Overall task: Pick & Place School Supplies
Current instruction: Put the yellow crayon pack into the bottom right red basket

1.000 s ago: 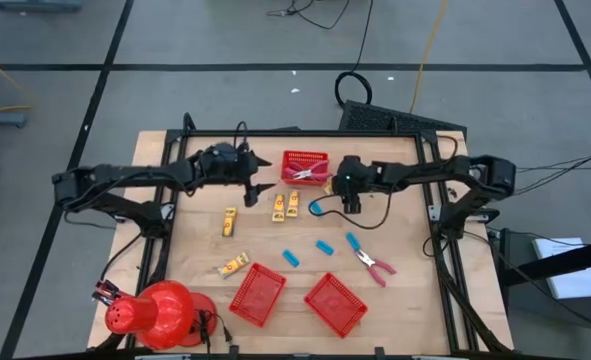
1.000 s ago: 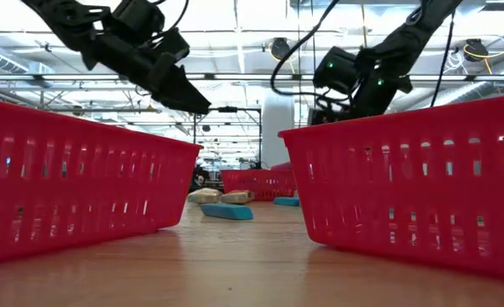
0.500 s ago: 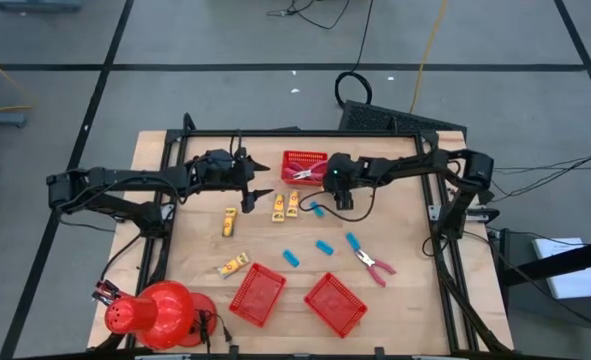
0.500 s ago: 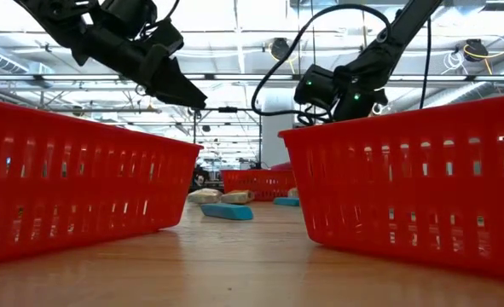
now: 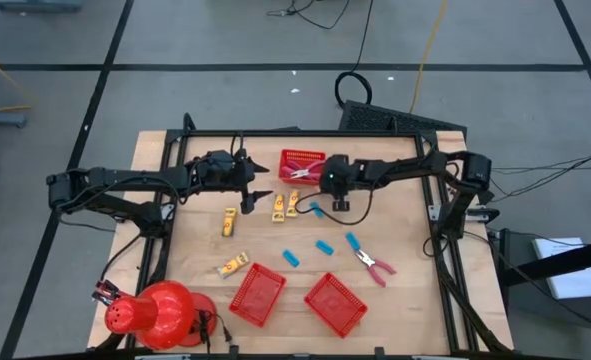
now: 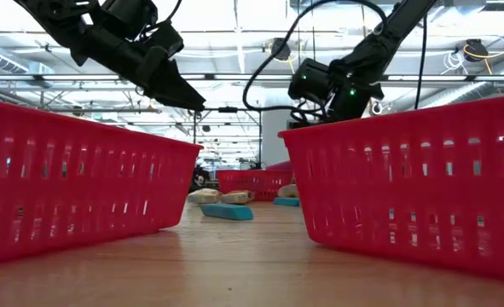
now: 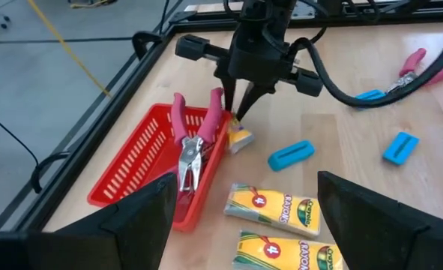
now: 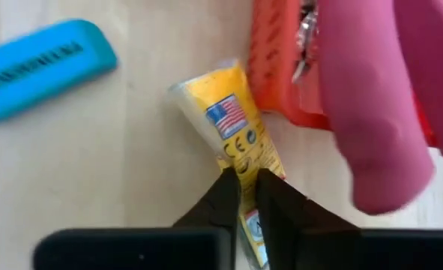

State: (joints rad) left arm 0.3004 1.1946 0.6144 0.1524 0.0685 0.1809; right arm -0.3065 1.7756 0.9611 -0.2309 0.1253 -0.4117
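Note:
A small yellow packet (image 8: 225,120) lies beside the near right corner of the far red basket (image 5: 305,165). My right gripper (image 8: 243,191) stands over it, pointing down, shut on it; the left wrist view shows this gripper (image 7: 238,112) too. Pink-handled pliers (image 7: 191,142) lie in that basket. My left gripper (image 5: 258,183) hangs open above the table, left of the basket, with nothing between its fingers. Yellow crayon boxes (image 5: 285,205) and blue erasers (image 5: 316,209) lie flat on the table. Another pair of pliers (image 5: 370,258) lies farther right. My right gripper pinches one end of the yellow packet (image 8: 243,171) between its two fingers, coming from above and pointing down. The packet's other end (image 7: 241,141) rests on the table against the basket's corner. I cannot tell whether the held end is off the wood.
Two more red baskets (image 5: 257,294) (image 5: 335,304) stand near the table's front edge. A big red dome (image 5: 160,313) sits at the front left corner. Further crayon boxes (image 5: 229,222) (image 5: 235,265) and erasers (image 5: 291,258) (image 5: 324,247) lie mid-table.
My right gripper has come down a little by the far basket's corner, where it now stands over the yellow packet.

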